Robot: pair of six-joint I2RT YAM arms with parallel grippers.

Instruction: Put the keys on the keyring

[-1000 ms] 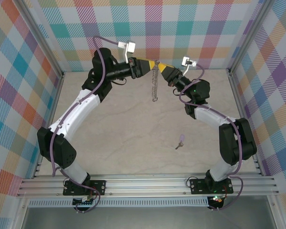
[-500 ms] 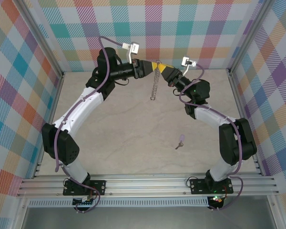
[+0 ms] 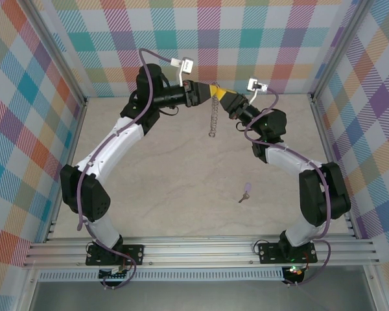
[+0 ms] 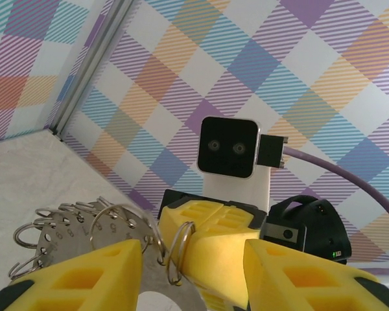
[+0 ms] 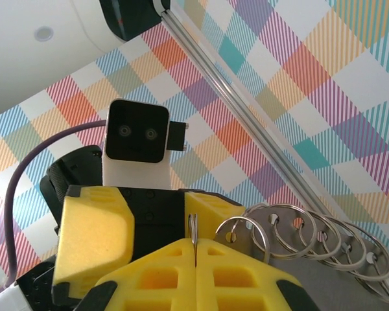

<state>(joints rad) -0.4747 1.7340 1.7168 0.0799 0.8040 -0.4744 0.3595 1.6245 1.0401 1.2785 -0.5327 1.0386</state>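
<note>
Lilac-headed key lying on the pale table, well apart from the silvery keyring, which we see hanging near the far wall, right gripper clamped on one of its small split rings, left gripper with jaws apart around it, grip we cannot judge.

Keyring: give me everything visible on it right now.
The keyring is a thin silver-grey metal hoop, its rim strung with small split rings. It hangs edge-on above the table's far side, one of those small rings pinched in the shut right gripper. The left gripper, open, straddles it.
</note>
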